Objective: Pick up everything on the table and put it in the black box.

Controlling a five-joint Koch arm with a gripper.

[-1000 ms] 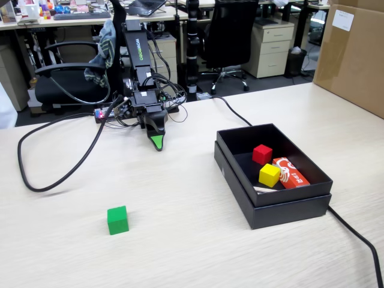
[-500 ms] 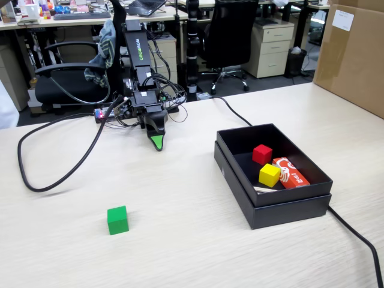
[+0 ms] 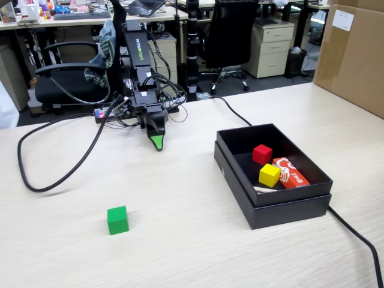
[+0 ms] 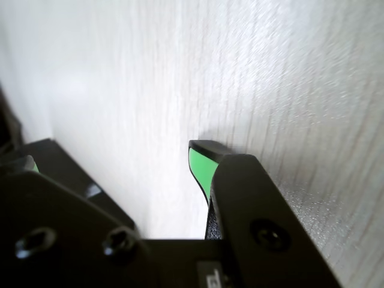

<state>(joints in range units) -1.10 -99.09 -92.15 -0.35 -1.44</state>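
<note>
On the pale wood-grain table, nearest you in the fixed view, sits the green cube, a small matte block with crisp edges, standing alone at lower left, well apart from everything else. To its right lies the black box, a shallow rectangular cardboard tray seated in its own lid. Inside it you can see a red cube, a yellow cube and a flat orange packet leaning near the right wall. A thick black cable loops across the left of the table. Farther back, the arm is folded low, its gripper pointing down with the green tip touching or just above the tabletop. In the wrist view the jaws stand parted, with bare table between the green-faced fingers, gripping nothing. Behind the table stand office chairs, and a cardboard carton stands on the table at its back right.
</note>
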